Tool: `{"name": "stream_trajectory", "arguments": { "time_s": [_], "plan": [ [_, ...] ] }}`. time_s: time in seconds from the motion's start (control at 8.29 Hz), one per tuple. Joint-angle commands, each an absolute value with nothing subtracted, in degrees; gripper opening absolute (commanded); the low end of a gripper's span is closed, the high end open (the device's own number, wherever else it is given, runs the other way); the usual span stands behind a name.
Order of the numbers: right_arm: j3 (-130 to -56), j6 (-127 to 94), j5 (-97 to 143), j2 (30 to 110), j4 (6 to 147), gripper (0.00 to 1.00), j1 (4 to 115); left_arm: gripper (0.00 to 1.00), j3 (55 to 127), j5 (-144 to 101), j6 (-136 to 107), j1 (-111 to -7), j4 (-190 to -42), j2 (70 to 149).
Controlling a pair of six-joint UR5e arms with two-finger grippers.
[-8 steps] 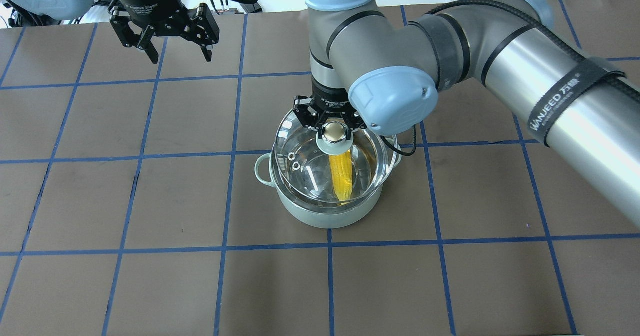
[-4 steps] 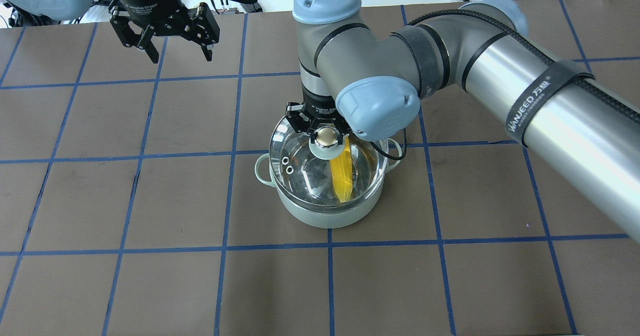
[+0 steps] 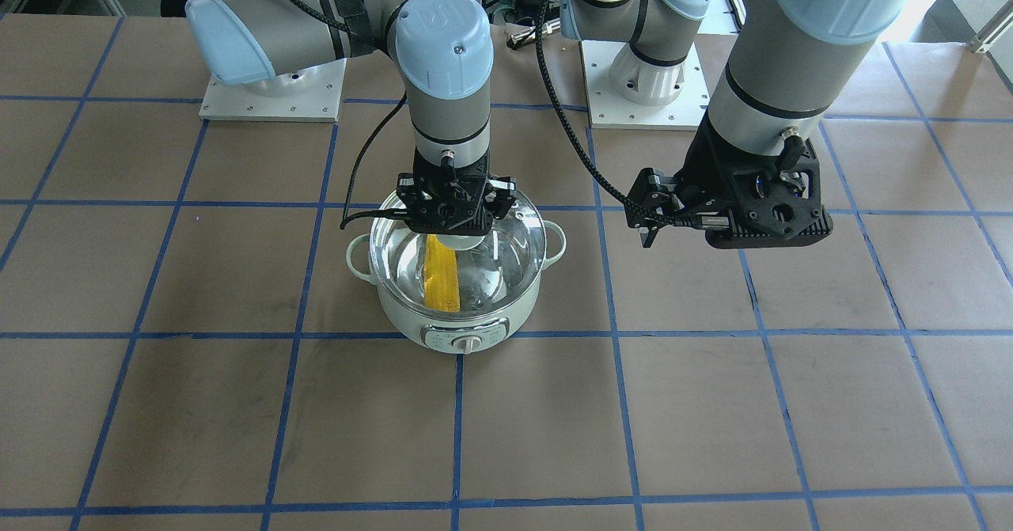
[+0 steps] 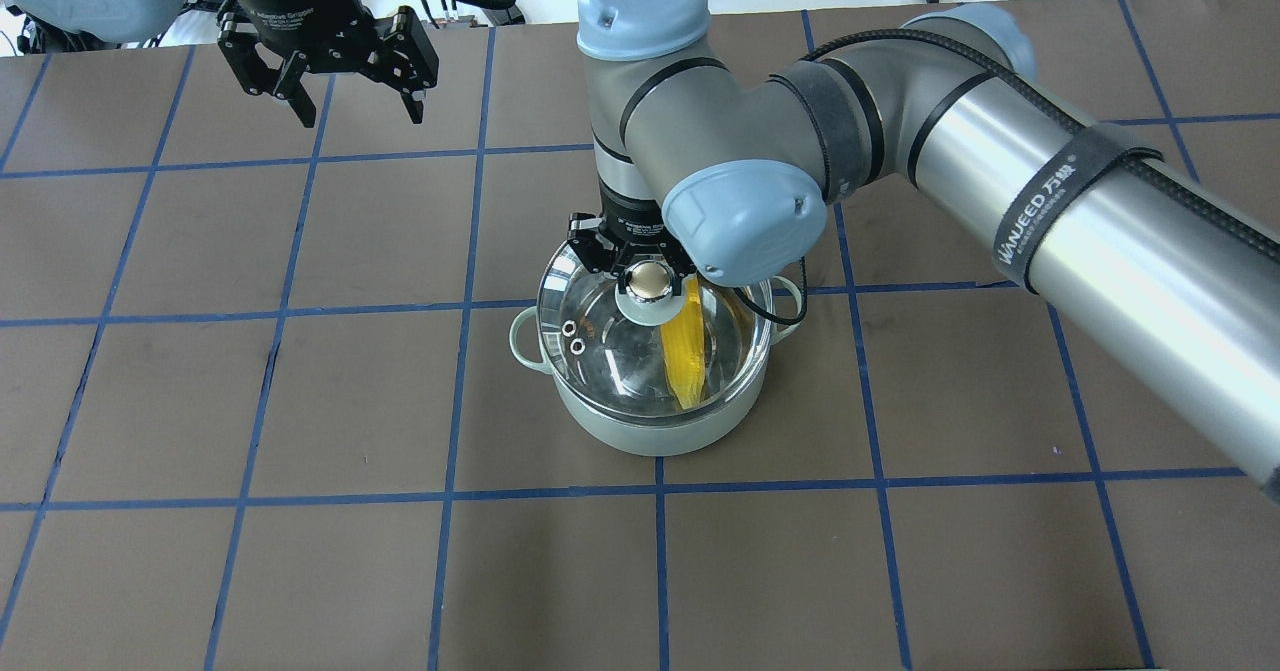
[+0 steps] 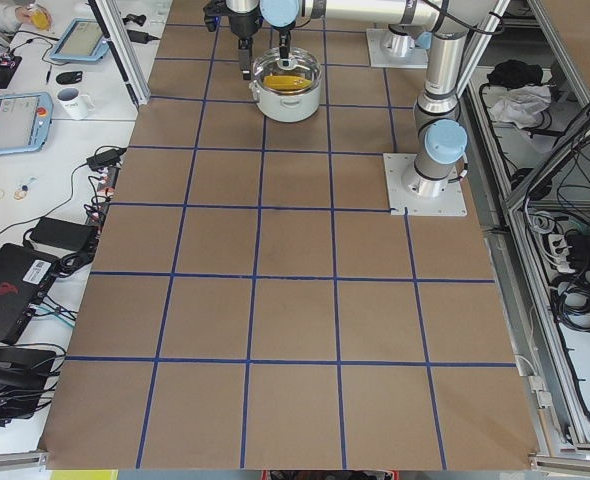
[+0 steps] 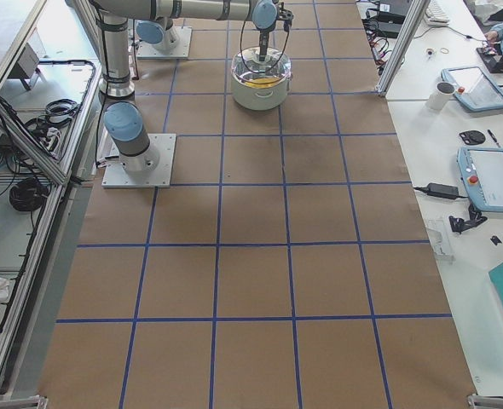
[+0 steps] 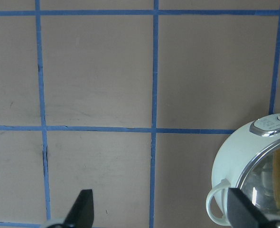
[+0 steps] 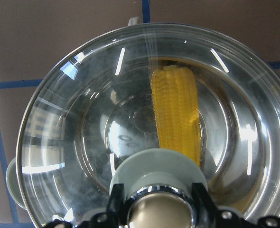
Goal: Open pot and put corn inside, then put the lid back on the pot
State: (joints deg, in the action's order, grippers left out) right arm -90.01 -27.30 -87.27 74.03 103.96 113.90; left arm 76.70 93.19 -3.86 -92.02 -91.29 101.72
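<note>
The mint-green pot [image 4: 655,421] stands mid-table, its control knob [image 3: 467,345] facing the operators' side. The yellow corn [image 4: 685,351] lies inside it, also seen through the glass in the right wrist view [image 8: 175,114]. My right gripper [image 4: 650,279] is shut on the lid's gold knob [image 8: 161,211] and holds the glass lid [image 4: 600,336] level over the pot's mouth. I cannot tell whether the lid's rim touches the pot. My left gripper [image 4: 360,111] is open and empty, high at the far left, away from the pot [image 7: 239,156].
The brown table [image 4: 300,551] carries a grid of blue tape lines. The right gripper's black cable runs up along the robot's arm. The side desks with tablets [image 6: 490,175] lie beyond the table's edge.
My right arm has moved the lid slightly left and down, so it sits closer over the pot's mouth. The left arm has not moved.
</note>
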Motion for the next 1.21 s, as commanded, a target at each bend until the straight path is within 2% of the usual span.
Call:
{"name": "stream_trajectory", "arguments": {
  "time_s": [0.0, 0.48, 0.6, 1.09],
  "plan": [
    [-91.0, -27.2, -87.4, 74.1, 104.0, 0.25, 113.9, 1.0, 76.8, 93.3, -3.8, -92.0, -91.6, 101.7],
    [-91.3, -27.2, -87.4, 74.2, 104.9, 0.26, 113.9, 1.0, 76.8, 93.1, -3.9, -92.0, -91.2, 101.7],
    [-91.3, -27.2, -87.3, 74.2, 105.0, 0.3, 113.9, 1.0, 76.8, 93.0, -3.9, -92.0, -91.1, 101.7],
    [-91.3, -27.2, -87.4, 74.1, 105.1, 0.97, 113.9, 1.0, 76.8, 92.9, -4.0, -92.0, -91.2, 101.9]
  ]
}}
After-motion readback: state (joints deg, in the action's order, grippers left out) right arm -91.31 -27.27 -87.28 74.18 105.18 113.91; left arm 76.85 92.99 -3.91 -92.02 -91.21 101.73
